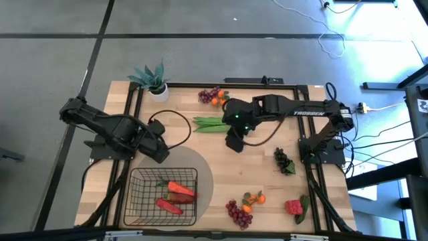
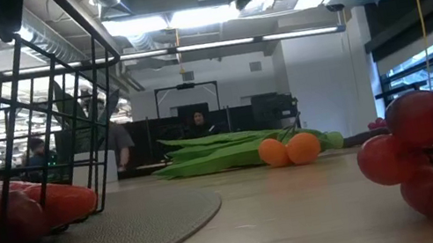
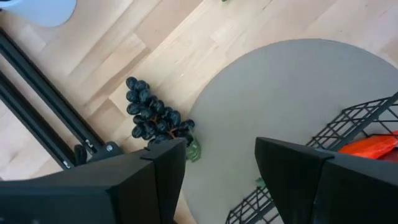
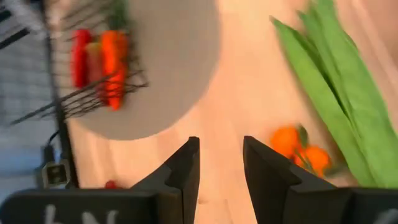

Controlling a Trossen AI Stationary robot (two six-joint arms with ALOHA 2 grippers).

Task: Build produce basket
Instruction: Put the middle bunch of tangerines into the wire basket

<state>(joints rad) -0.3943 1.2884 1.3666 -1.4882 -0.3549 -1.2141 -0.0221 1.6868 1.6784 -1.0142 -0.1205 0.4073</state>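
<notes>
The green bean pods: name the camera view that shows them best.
The high view: the green bean pods lie whole on the table, just left of the right gripper. The right wrist view cuts the pods off at its edge. The low view shows them edge-on and far away. The left wrist view misses them.

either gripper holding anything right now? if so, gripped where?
Nothing held. Left gripper is open above the mat's edge by the basket; right gripper is open and empty over bare table near the bean pods.

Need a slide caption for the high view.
Both arms hover over the table; basket holds carrot and pepper, other produce still scattered.
</notes>
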